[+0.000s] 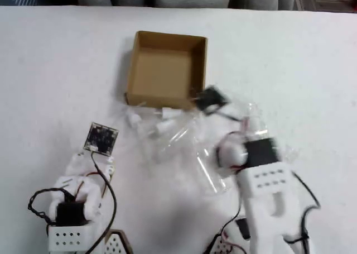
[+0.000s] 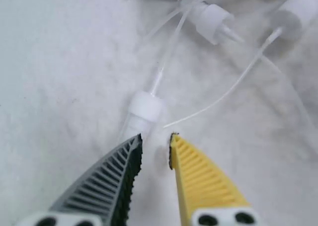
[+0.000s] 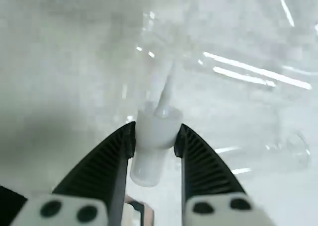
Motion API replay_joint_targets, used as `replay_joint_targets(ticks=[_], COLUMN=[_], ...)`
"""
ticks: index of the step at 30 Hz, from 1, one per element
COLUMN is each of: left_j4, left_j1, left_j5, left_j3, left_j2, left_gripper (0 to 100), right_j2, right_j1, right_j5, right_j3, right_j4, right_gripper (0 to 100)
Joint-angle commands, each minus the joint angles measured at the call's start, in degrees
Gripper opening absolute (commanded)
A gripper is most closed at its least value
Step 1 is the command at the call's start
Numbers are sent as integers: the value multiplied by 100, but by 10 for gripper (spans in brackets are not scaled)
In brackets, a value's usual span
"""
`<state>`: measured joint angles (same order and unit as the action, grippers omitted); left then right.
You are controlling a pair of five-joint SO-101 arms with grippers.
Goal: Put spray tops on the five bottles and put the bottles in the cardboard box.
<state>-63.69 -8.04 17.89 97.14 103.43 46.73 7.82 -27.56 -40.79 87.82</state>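
My right gripper (image 3: 154, 136) is shut on a white spray top (image 3: 155, 131), its dip tube pointing away over clear bottles (image 3: 248, 72) lying on the table. In the high view the right arm (image 1: 259, 170) reaches over the bottle pile (image 1: 195, 145). My left gripper (image 2: 155, 139) is open by a narrow gap, its tips just short of another spray top (image 2: 145, 107) lying on the white table. More spray tops (image 2: 211, 20) lie beyond it, near the cardboard box (image 1: 167, 70). The box stands open with nothing inside.
Loose spray tops (image 1: 167, 114) and thin dip tubes lie along the box's near wall. The left arm (image 1: 75, 201) sits at the front left. A white cloth covers the table, with open room at the left and far right.
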Motion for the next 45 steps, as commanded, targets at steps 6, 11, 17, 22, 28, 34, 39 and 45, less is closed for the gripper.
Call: replay_joint_targets(ticks=[6, 11, 17, 22, 28, 34, 39, 45], left_j4=[0, 0, -9, -9, -9, -18, -18, -70], left_j1=[-66, -66, -66, -66, -66, -75, -75, -75], left_j5=[53, 53, 53, 53, 53, 53, 53, 53], left_j3=[-18, -18, -18, -18, -18, -18, -18, -18], left_j2=[101, 101, 101, 101, 101, 101, 101, 101], left_gripper=[106, 106, 106, 106, 106, 106, 106, 106], right_j2=[-611, -1534, -2712, -3644, -4514, -4585, -4154, -3697], right_j1=[-4127, -5367, -6097, -6281, -6290, -6598, -6791, -7011], right_j5=[-3165, -4202, -4879, -5336, -5846, -5741, -5433, -4413], right_j3=[352, 352, 360, 360, 536, 1090, 1793, 2268], right_j4=[-356, -1288, -2466, -3600, -4356, -4136, -2624, -1086], right_gripper=[16, 16, 17, 18, 112, 276, 152, 33])
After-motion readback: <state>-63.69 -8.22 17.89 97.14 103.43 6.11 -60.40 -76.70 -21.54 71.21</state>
